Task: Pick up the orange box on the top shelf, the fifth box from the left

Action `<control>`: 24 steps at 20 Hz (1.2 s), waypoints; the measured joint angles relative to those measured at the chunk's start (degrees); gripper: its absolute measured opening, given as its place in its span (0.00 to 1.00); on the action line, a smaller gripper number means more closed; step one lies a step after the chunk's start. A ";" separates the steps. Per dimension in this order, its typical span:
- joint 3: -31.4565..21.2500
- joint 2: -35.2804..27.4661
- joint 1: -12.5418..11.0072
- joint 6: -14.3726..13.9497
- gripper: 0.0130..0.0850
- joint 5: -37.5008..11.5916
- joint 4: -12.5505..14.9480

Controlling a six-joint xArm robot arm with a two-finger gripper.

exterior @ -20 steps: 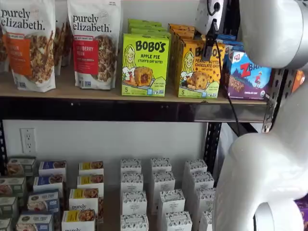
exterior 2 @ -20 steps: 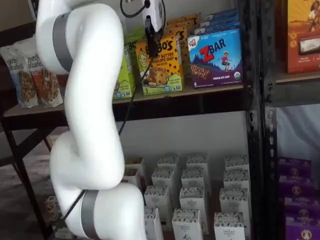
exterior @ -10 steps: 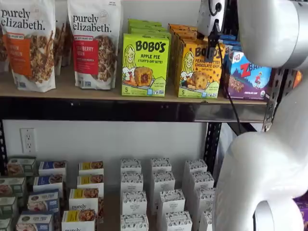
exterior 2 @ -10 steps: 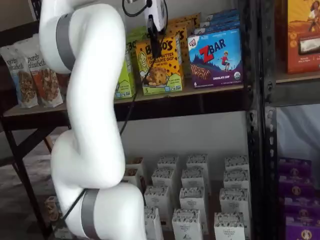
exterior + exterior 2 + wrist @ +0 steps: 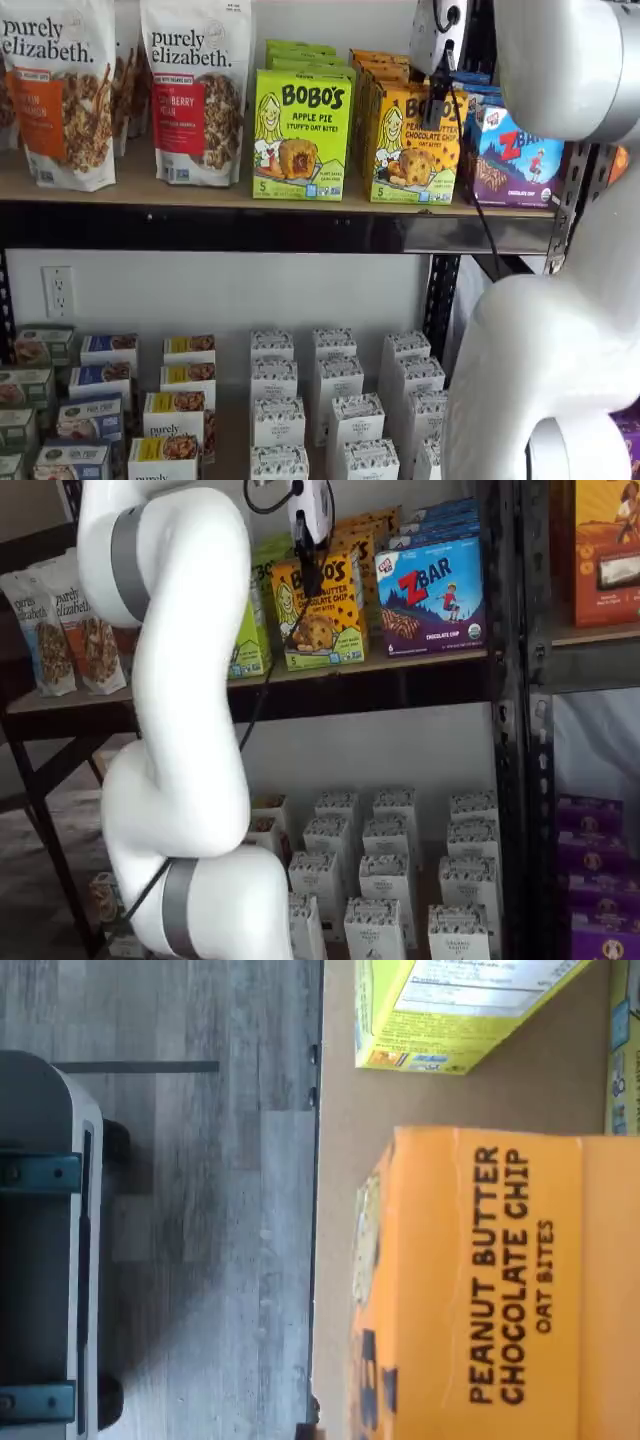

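Observation:
The orange box (image 5: 410, 150) is a yellow-orange BOBO'S peanut butter chocolate chip carton. It stands upright on the top shelf (image 5: 250, 230) between the lime-green apple pie box (image 5: 300, 135) and the blue Zbar box (image 5: 515, 155). Both shelf views show it (image 5: 322, 615). My gripper (image 5: 435, 105) hangs in front of the box's upper front, also in a shelf view (image 5: 310, 578). Only a black finger shows side-on, so open or shut is unclear. The wrist view looks down on the box's top flap (image 5: 500, 1280) on the tan board (image 5: 345, 1180).
More orange and green cartons stand behind the front row. Granola bags (image 5: 195, 90) stand at the left. Small white boxes (image 5: 335, 400) fill the lower shelf. A black upright (image 5: 505, 680) stands right of the Zbar box. My white arm (image 5: 180, 730) fills the foreground.
The gripper has shifted slightly sideways and closer to the orange box's top front. The boxes have not moved.

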State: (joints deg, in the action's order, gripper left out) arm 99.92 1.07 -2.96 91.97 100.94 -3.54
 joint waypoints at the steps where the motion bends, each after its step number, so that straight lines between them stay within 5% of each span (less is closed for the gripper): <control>1: -0.05 0.06 -0.01 0.01 0.72 -0.08 -0.02; 7: -0.03 0.12 0.28 -0.15 0.72 0.22 0.61; 16: 0.68 -0.04 0.26 -0.32 0.44 1.48 -0.11; 24: -0.62 1.06 0.40 -0.31 0.44 0.42 0.45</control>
State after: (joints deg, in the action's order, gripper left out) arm 99.30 2.13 -2.56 91.66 101.35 -3.09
